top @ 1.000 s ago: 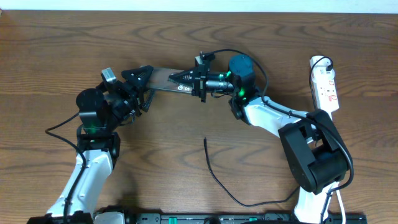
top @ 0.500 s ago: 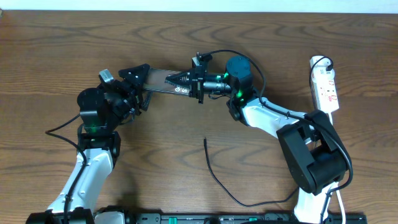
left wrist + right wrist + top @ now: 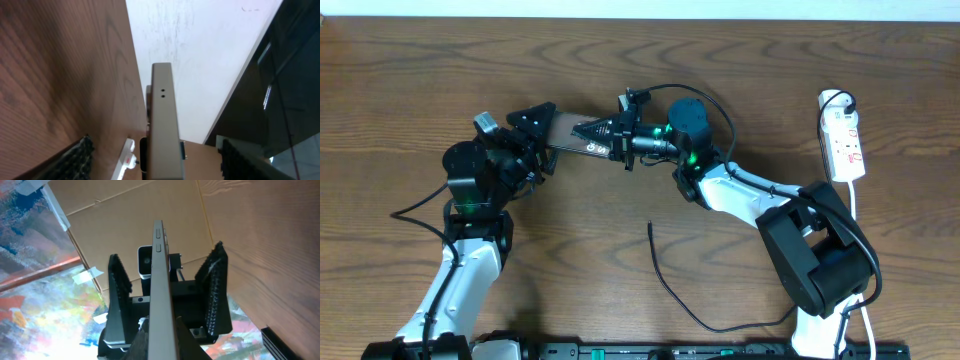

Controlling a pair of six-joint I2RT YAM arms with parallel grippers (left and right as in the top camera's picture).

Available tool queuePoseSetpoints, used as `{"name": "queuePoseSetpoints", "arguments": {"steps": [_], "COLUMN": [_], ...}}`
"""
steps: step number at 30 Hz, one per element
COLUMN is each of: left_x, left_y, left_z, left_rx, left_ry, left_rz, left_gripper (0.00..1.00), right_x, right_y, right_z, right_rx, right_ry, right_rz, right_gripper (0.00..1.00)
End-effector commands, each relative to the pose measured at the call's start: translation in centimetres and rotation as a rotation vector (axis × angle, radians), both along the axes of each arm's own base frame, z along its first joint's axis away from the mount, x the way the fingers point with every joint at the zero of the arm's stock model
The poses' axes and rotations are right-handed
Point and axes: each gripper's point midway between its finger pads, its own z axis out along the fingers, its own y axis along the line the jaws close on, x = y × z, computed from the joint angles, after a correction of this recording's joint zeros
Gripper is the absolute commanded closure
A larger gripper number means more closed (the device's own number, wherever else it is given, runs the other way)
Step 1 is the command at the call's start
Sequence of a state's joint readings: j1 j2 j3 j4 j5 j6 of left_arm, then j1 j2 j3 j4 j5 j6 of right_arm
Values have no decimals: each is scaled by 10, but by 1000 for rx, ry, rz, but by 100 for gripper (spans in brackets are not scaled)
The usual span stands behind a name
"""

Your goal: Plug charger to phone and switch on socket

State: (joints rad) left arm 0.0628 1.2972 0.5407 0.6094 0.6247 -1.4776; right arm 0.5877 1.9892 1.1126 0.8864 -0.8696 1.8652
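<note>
The phone (image 3: 568,134) is held off the table, flat, at the back centre. My right gripper (image 3: 592,131) is shut on its right end; in the right wrist view its fingertips (image 3: 182,341) pinch the phone (image 3: 161,270) from both sides. My left gripper (image 3: 540,133) is open around the phone's left end, and in the left wrist view its fingers (image 3: 75,160) stand apart from the phone (image 3: 164,120). The charger (image 3: 665,280) lies loose on the table, its tip (image 3: 650,225) pointing away from me. The socket (image 3: 843,135) lies at the far right.
The socket's white cord (image 3: 855,215) runs down behind the right arm's base (image 3: 820,255). A black cable (image 3: 415,207) trails left of the left arm. The power strip (image 3: 127,157) also shows in the left wrist view.
My right arm has carried the phone leftwards, deeper between the left gripper's fingers. The left jaws have narrowed slightly. The charger and socket have not moved.
</note>
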Motion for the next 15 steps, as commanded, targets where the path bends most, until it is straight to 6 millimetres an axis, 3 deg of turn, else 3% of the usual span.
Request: {"name": "queuePoseSetpoints", "arguments": {"steps": [1,7,15], "left_x": [1,1,1], "left_y": [0,0,0], "left_z": [-1,-1,-1], "left_rx": [-2,-1,-1], "left_ry": [1,1,1], "left_rz": [1,1,1], "left_gripper": [32,55,70], "right_x": [-5,-5,-9], "right_y": [6,6,9], "right_z": [10,8,8], "right_rx": [11,6,6], "right_ry": [-64,-65,-65], "right_rz": [14,14,21], "right_gripper": [99,99,99]}}
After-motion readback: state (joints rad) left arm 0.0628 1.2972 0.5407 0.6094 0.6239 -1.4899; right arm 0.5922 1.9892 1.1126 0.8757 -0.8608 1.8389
